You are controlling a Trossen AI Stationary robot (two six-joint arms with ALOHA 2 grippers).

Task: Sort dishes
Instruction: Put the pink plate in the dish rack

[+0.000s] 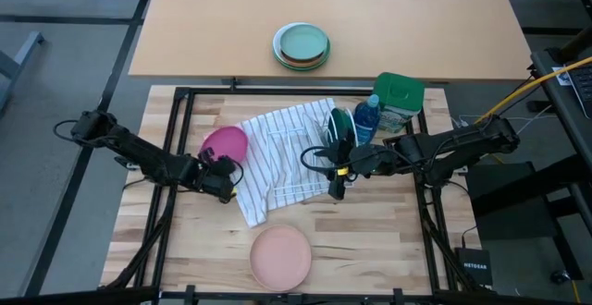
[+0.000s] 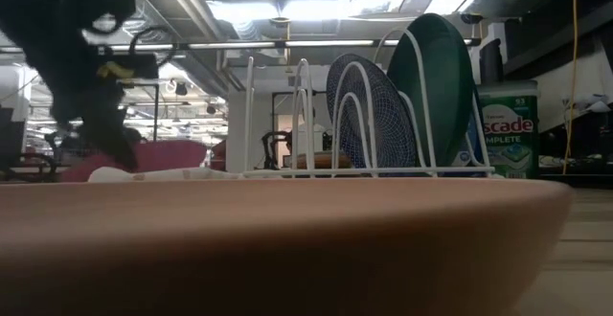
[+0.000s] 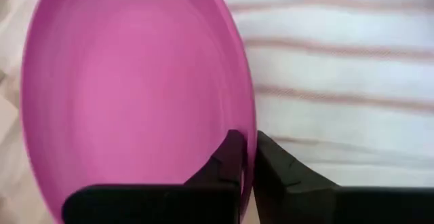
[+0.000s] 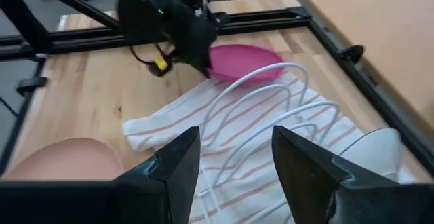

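Note:
The magenta plate [image 1: 225, 143] lies at the left edge of the striped towel [image 1: 287, 152], and my left gripper [image 1: 222, 171] is shut on its near rim. The dark green plate [image 2: 436, 86] and the blue bowl [image 2: 369, 115] stand on edge in the white wire rack [image 1: 338, 129] on the towel. The salmon-pink plate [image 1: 280, 256] lies flat on the table near the front edge. My right gripper [image 4: 234, 176] is open and empty above the towel, over the rack. My left gripper pinches the magenta plate's rim [image 3: 248, 157] at its near side, one finger inside the plate [image 3: 227, 163] and one outside it [image 3: 274, 166]. The fingers come from the table's near left. The plate looks tilted [image 4: 244, 60]. I cannot tell whether its far edge rests on the table.
A blue bottle [image 1: 366, 118] and a green detergent box [image 1: 400, 97] stand right of the rack. Stacked mint-green plates [image 1: 302, 46] sit on the far table. A black frame [image 1: 176, 111] borders the wooden worktop. There is open wood around the salmon-pink plate.

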